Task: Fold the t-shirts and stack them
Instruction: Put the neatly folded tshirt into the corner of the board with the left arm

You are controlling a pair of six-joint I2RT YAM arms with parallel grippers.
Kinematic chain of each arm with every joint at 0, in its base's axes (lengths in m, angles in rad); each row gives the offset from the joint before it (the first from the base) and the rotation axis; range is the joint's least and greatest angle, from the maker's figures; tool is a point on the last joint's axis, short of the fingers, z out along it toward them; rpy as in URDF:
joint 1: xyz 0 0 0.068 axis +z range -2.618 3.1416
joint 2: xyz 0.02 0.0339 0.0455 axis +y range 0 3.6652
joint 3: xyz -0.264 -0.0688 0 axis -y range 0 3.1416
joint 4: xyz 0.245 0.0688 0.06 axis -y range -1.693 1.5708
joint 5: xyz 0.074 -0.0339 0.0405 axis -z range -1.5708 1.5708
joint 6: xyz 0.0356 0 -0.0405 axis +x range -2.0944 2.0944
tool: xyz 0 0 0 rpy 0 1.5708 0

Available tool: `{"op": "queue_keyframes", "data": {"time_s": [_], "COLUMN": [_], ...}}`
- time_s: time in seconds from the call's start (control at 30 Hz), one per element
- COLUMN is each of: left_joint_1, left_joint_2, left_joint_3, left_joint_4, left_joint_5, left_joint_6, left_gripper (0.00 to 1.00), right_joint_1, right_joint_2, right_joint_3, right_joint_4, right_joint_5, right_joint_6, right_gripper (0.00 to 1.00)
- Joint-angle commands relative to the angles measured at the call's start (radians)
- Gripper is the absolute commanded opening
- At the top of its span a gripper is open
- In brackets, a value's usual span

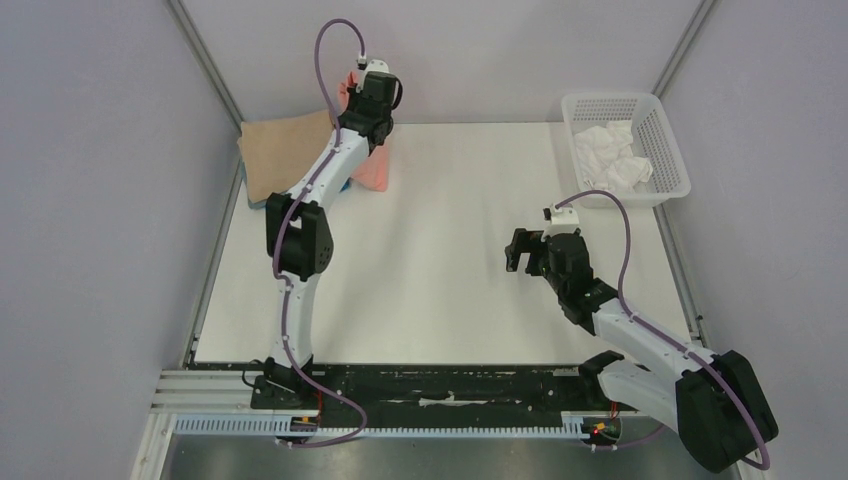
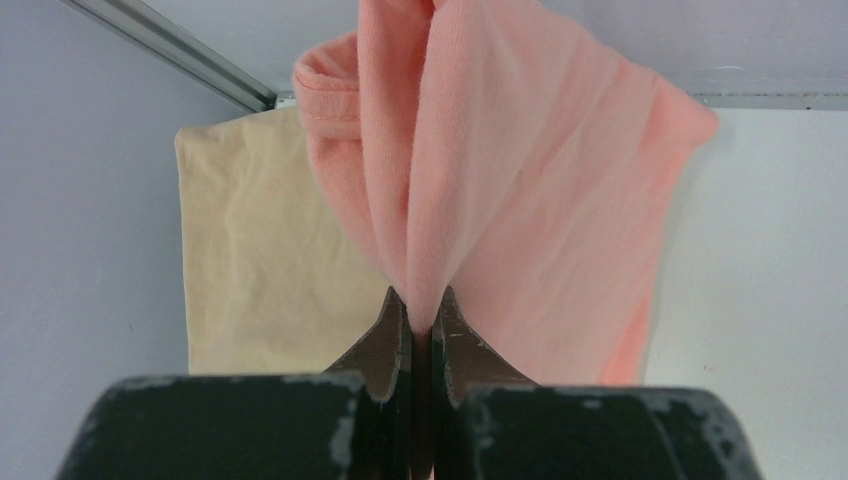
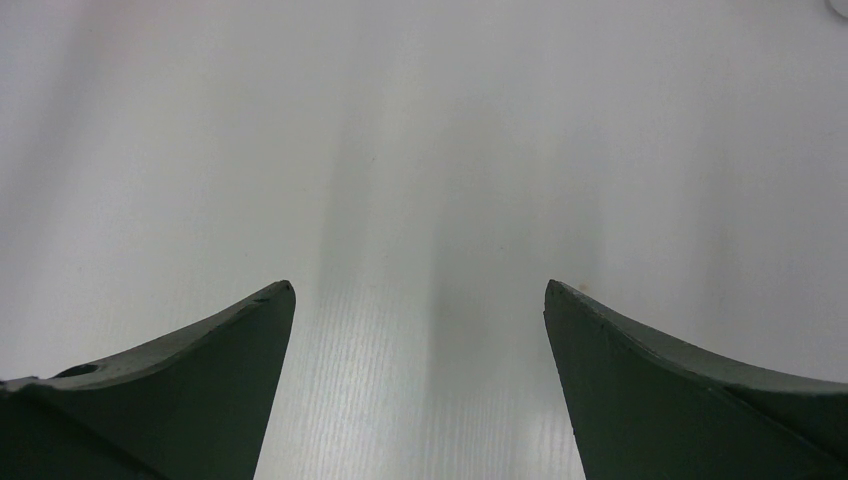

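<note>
**On the white table (image 1: 430,260): salmon-pink t-shirt (image 2: 520,200) held up beside the pile**

The table is plain white, with grey walls around it and a metal frame rail in the far corner. A folded tan t-shirt (image 1: 285,150) lies flat in this corner. A thin bright blue edge (image 1: 257,204) shows under its near side, so I judge that it tops a pile. Just right of the tan t-shirt, the left gripper (image 2: 420,300) is clenched on a bunched fold of the salmon-pink t-shirt, which hangs from it. The shirt is probably held high so that it can be carried over and laid on the tan one. The right gripper (image 3: 420,290) is well to the right of the tan t-shirt, jaws spread wide over bare table and grasping nothing; it seems to wait. Far to the right stands a white mesh basket (image 1: 668,150) with crumpled white cloth (image 1: 610,155) inside.

Whether the pink shirt is properly folded I cannot tell: the arm covers it from above, and the wrist view cuts off its far end. What lies under the tan t-shirt is mostly hidden.
</note>
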Motion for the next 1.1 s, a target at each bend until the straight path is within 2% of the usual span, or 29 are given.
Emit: {"op": "queue_keyframes", "data": {"time_s": [0.0, 0.37, 0.73, 1.07], "left_joint_1": [0.032, 0.096, 0.175, 0.184], "left_joint_2": [-0.036, -0.086, -0.094, -0.120], "left_joint_3": [0.104, 0.198, 0.217, 0.253], "left_joint_4": [0.011, -0.032, -0.006, 0.006], "left_joint_5": [0.018, 0.064, 0.097, 0.216], "left_joint_6": [0.065, 0.025, -0.051, -0.078], "left_gripper": [0.02, 0.02, 0.02, 0.02], "right_joint_1": [-0.005, -0.007, -0.006, -0.006], "right_joint_2": [0.011, 0.003, -0.032, -0.029], "right_joint_3": [-0.002, -0.015, -0.041, -0.040], "right_joint_4": [0.041, 0.042, 0.050, 0.049], "right_joint_5": [0.028, 0.079, 0.140, 0.136], "right_joint_6": [0.009, 0.032, 0.059, 0.065], "right_gripper": [0.98, 0.98, 0.98, 0.98]}}
